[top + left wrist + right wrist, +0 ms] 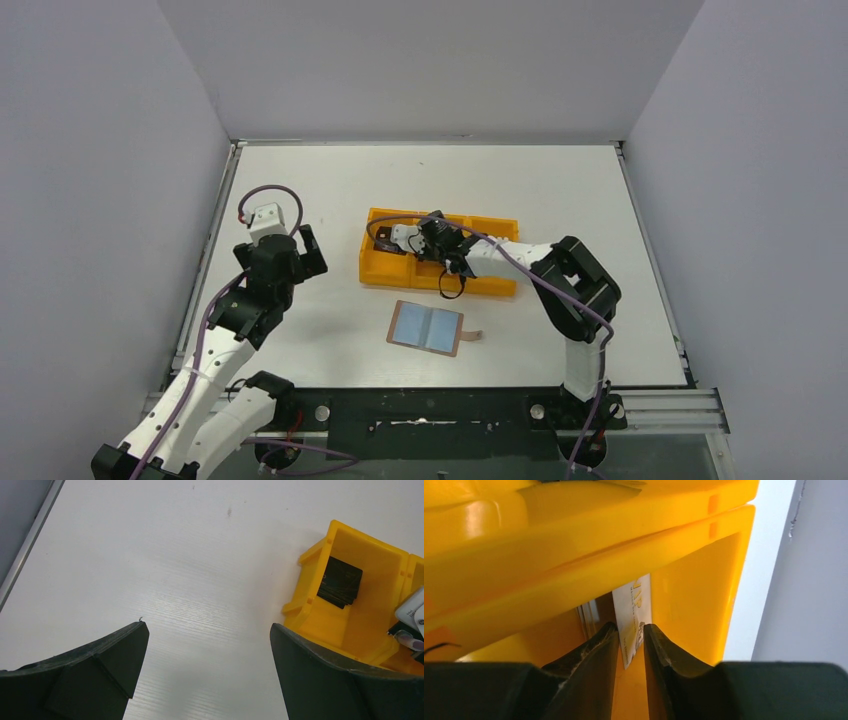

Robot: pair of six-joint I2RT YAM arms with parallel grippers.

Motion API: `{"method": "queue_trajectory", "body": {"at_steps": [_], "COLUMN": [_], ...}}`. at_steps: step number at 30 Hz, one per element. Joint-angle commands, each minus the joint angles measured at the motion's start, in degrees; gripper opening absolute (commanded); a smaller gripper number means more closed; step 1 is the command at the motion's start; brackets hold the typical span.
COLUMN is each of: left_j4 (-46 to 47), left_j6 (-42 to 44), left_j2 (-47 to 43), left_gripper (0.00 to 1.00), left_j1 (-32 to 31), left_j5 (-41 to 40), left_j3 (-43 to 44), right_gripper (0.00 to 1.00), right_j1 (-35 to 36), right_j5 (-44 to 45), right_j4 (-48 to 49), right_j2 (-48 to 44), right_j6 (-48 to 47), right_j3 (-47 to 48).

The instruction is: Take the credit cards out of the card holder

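Card holder (427, 327) lies open flat on the table (560, 190), grey-blue inside up, near the orange tray (378, 270) at its 6 o'clock. Black card (341, 581) lies in the tray's 9 o'clock end compartment. Right hand (630, 627) is inside the tray, fingers narrowly apart around an upright pale card (636, 605); grip unclear, possibly loose. Left hand (208, 626) is wide and holds nothing, at the tray's 9 o'clock.

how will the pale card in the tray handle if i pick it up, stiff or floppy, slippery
Probably stiff: the card stands straight on edge between the right tool's fingers, no bend visible. Likely light and slick: thin, with a smooth printed face. It may tip flat against the tray wall.
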Motion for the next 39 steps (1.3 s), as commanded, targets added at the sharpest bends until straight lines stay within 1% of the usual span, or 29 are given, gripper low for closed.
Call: {"method": "queue_trajectory", "body": {"at_steps": [1,4,9,13,14,16,17,18,20,21,23,24,25,27,30,34,39], "left_j4": [3.6,3.7,3.7,3.6,3.6,3.6,3.6,3.6,3.6,3.6,3.7,3.7,3.7,3.7,3.7,3.4,3.8], "left_j6": [1.0,1.1,1.1,1.1,1.1,1.1,1.2,1.1,1.1,1.1,1.1,1.1,1.1,1.1,1.1,1.0,1.1], "left_j2": [-0.5,-0.5,-0.4,-0.3,-0.2,-0.1,0.0,0.0,0.2,0.2,0.5,0.6,0.7,0.9,1.0,1.1,1.5], "left_gripper": [0.95,0.95,0.95,0.95,0.95,0.95,0.95,0.95,0.95,0.95,0.95,0.95,0.95,0.95,0.94,0.94,0.94], "left_j1": [0.6,0.6,0.7,0.8,0.8,0.8,0.9,0.9,1.0,1.0,1.1,1.1,1.1,1.1,1.3,1.4,1.6], "left_j5": [0.8,1.0,1.2,1.2,1.2,1.2,1.3,1.3,1.3,1.4,1.7,1.8,1.9,2.0,1.8,1.5,1.9], "left_j3": [0.1,0.1,0.1,0.2,0.2,0.2,0.2,0.3,0.2,0.2,0.2,0.2,0.2,0.3,0.2,0.3,0.1], "right_gripper": [0.30,0.41,0.44,0.46,0.49,0.58,0.64,0.69,0.74,0.75,0.75,0.74,0.74,0.75,0.76,0.77,0.76], "right_j1": [-0.8,-1.0,-1.2,-1.4,-1.4,-1.4,-1.4,-1.5,-2.0,-2.3,-2.0,-0.9,1.0,6.9,13.8,21.0,25.0], "right_j5": [-3.6,-5.5,-7.0,-7.9,-7.8,-7.6,-7.0,-5.4,-4.8,-5.9,-8.7,-10.6,-10.1,-3.1,6.4,14.3,16.5], "right_j4": [-2.6,-2.9,-2.0,1.6,3.0,5.3,6.3,6.3,2.3,-1.1,-7.4,-8.1,-8.2,-9.5,-14.8,-20.2,-25.4], "right_j2": [-3.3,-4.9,-9.1,-15.5,-17.5,-22.7,-25.1,-27.1,-29.6,-30.2,-30.1,-30.2,-30.6,-31.3,-29.7,-25.6,-18.2], "right_j6": [2.8,4.5,8.5,15.5,19.0,27.9,34.3,43.2,60.2,67.5,77.5,80.9,82.4,87.5,97.1,105.8,111.0], "right_j3": [1.6,1.8,1.8,-0.8,-1.7,-4.3,-5.8,-6.9,-7.7,-7.7,-8.0,-9.2,-10.4,-11.9,-11.1,-8.8,-3.9]}}
